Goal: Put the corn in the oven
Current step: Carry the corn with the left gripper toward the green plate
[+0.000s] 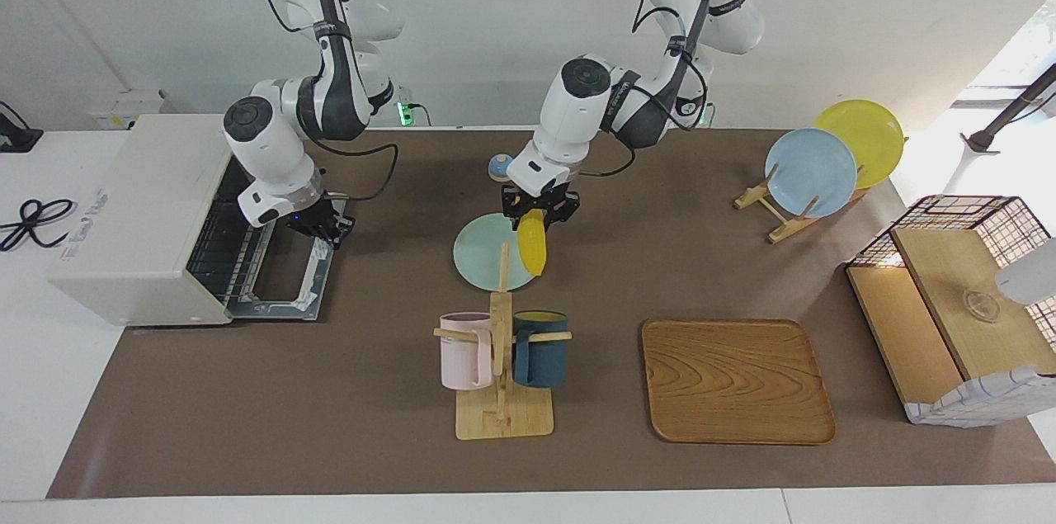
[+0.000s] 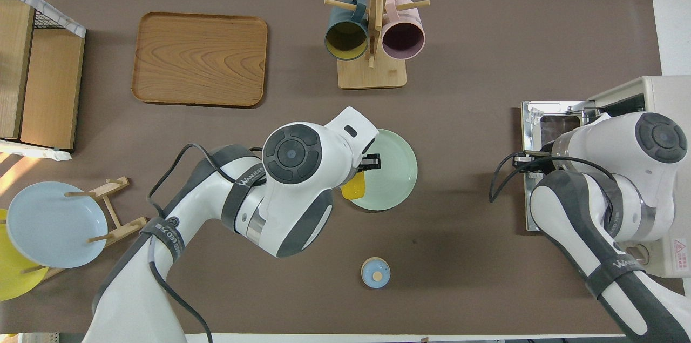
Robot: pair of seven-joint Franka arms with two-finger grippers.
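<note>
The yellow corn hangs tip down from my left gripper, which is shut on its upper end. It is in the air over the edge of the teal plate; in the overhead view the corn shows under the gripper. The off-white oven stands at the right arm's end of the table. Its door is dropped open and the wire rack shows inside. My right gripper is shut at the door's outer edge; whether it grips the handle I cannot tell.
A mug rack with a pink and a dark blue mug stands farther from the robots than the teal plate. A wooden tray lies beside it. A small blue bell, a plate rack and a wire-framed shelf are also on the table.
</note>
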